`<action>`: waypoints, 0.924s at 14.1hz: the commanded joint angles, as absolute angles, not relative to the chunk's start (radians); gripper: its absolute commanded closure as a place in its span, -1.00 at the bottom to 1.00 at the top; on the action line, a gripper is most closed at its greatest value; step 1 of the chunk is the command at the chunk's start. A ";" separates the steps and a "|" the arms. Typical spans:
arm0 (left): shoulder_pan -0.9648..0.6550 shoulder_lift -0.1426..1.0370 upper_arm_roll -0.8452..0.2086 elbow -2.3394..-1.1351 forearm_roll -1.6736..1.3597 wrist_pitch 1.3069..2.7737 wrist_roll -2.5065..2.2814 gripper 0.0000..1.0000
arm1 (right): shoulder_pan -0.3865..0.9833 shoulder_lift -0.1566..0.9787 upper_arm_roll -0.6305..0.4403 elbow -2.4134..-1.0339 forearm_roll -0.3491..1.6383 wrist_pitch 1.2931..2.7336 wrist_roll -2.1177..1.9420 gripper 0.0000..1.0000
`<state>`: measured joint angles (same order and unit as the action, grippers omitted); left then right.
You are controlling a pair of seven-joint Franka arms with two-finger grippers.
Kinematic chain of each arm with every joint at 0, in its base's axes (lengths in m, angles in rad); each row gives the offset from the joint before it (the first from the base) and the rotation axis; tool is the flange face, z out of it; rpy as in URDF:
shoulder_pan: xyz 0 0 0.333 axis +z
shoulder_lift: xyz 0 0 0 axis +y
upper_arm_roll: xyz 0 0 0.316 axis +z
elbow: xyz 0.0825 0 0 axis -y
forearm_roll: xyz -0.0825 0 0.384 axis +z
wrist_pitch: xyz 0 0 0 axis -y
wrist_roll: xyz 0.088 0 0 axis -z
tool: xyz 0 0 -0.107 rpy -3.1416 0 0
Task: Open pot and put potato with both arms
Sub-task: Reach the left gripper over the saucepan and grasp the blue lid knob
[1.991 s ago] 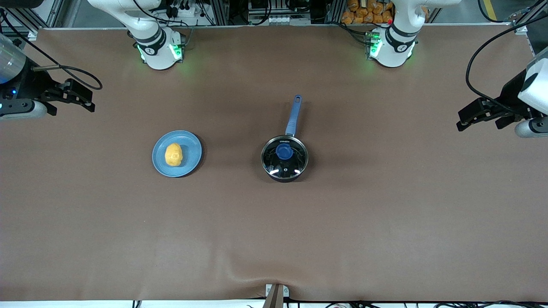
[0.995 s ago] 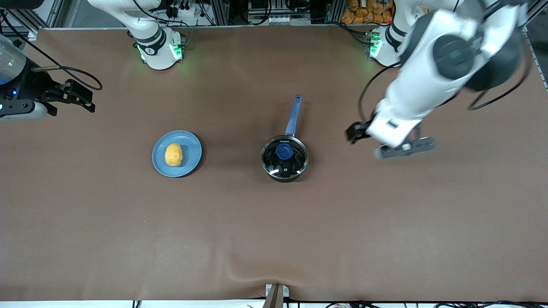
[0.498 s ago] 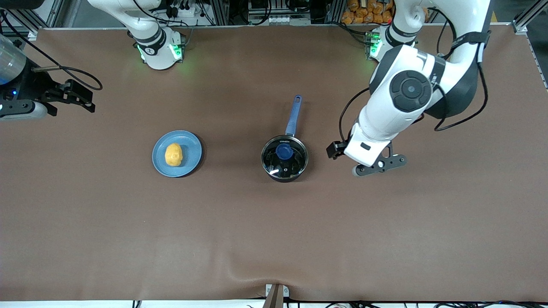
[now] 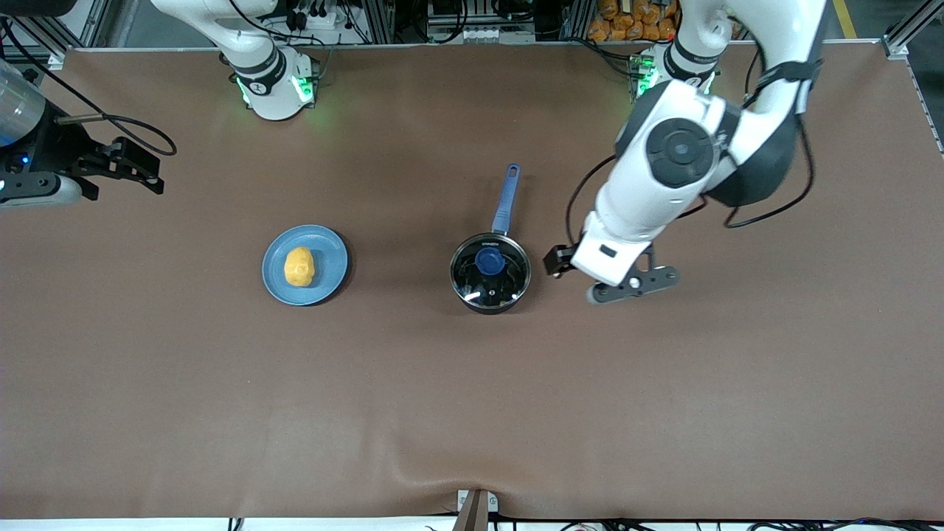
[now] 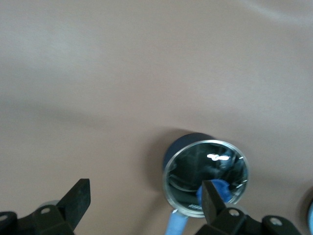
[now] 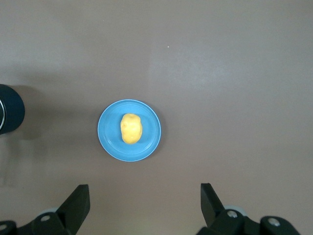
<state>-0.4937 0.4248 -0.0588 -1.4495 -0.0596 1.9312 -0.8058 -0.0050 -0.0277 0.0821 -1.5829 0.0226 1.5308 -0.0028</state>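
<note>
Early going here, and nothing on the task has been ticked off yet. The pot sits mid-counter with its glass lid on top, blue knob in the centre of the lid, the long blue handle pointing away from the front camera toward the arm bases.

The potato lies on the light-blue plate, well apart from the pot, toward the right arm's end of the counter. So: pot shut, potato not yet picked up.

The left gripper hangs over bare counter just beside the pot, on the pot's side toward the left arm's end. Its wrist view shows the fingers spread wide with nothing between them, and the lidded pot in sight past one fingertip. My read is that it is lining up for the knob, but it is not over the lid yet.

The right gripper waits, at the left edge of the front view; its own camera shows its fingers wide apart and empty, high over the counter beside the plate, potato square in view.

What is left, as I judge it: get over the knob, close on it, lift the lid clear, then the right arm fetches the potato and drops it in the pot.
</note>
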 commanded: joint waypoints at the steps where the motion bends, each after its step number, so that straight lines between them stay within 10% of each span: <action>1: -0.546 0.511 -0.051 -1.424 -0.069 2.038 -0.912 -1.00 | -0.011 -0.032 0.081 -1.588 0.037 1.537 -0.014 -1.00; 13: -0.698 0.686 -0.041 -1.362 -0.041 2.169 -1.220 -1.00 | -0.009 -0.028 0.083 -1.588 0.037 1.542 -0.014 -1.00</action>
